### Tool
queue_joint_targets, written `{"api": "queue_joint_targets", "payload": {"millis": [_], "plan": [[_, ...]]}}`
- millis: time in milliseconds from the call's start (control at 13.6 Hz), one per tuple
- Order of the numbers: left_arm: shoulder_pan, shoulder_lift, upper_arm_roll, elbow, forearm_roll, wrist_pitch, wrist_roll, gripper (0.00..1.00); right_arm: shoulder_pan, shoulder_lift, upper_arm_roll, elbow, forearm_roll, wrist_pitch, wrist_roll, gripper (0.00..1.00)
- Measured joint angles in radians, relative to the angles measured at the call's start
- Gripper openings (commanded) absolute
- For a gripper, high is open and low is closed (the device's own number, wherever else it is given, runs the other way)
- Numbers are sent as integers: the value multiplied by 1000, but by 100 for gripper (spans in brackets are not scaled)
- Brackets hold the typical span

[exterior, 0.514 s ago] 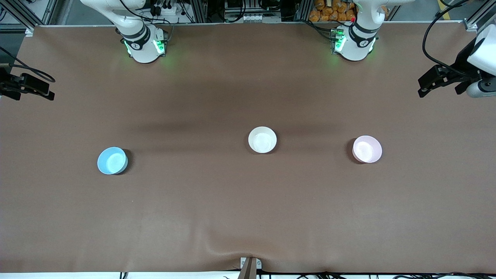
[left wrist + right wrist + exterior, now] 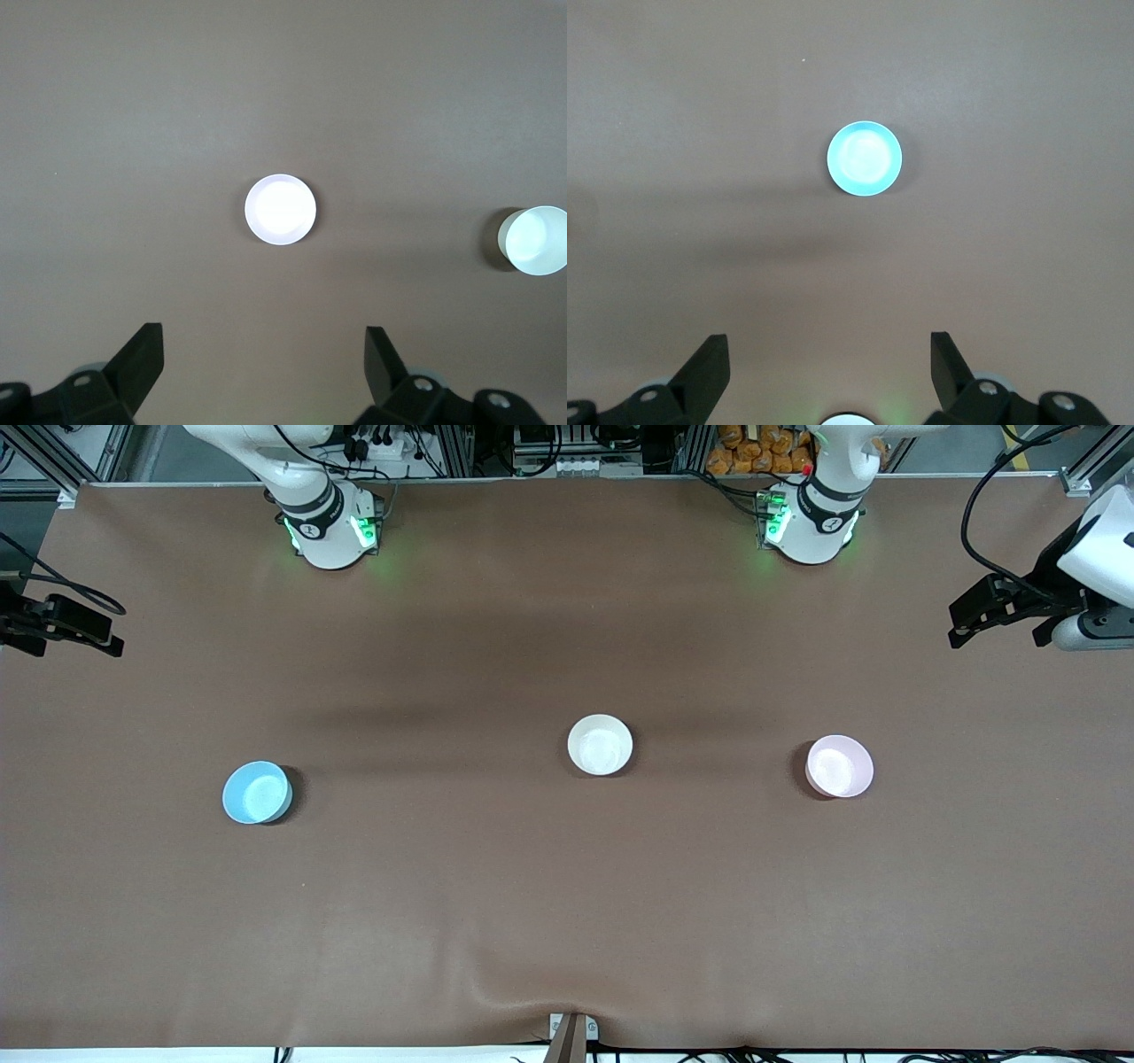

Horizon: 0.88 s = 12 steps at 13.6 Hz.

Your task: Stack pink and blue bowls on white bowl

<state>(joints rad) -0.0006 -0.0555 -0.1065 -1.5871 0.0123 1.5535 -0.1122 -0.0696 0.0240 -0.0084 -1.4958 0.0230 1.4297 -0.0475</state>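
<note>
Three bowls stand apart on the brown table. The white bowl (image 2: pixel 600 744) is in the middle. The pale pink bowl (image 2: pixel 839 766) is toward the left arm's end and the sky-blue bowl (image 2: pixel 257 792) toward the right arm's end. My left gripper (image 2: pixel 961 622) hangs open and empty over the table's edge at the left arm's end. Its wrist view shows the gripper (image 2: pixel 263 336), the pink bowl (image 2: pixel 280 209) and the white bowl (image 2: pixel 536 241). My right gripper (image 2: pixel 106 633) hangs open and empty over the other end. Its wrist view shows the gripper (image 2: pixel 829 342) and the blue bowl (image 2: pixel 865 158).
The arm bases (image 2: pixel 332 527) (image 2: pixel 811 522) stand along the edge farthest from the front camera. A small metal bracket (image 2: pixel 571 1032) sits at the nearest edge. The brown table cover (image 2: pixel 567 903) has a slight ridge near that bracket.
The left arm's hand has shifted slightly over the table's end. The bowls and the right arm have not moved.
</note>
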Motion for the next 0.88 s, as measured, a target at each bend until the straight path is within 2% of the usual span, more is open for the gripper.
{"api": "queue_joint_targets", "payload": {"millis": [881], "plan": [[2,7,-4,-78,-19,28,31,100,0,7,0,-1,-1,8,0,100]]}}
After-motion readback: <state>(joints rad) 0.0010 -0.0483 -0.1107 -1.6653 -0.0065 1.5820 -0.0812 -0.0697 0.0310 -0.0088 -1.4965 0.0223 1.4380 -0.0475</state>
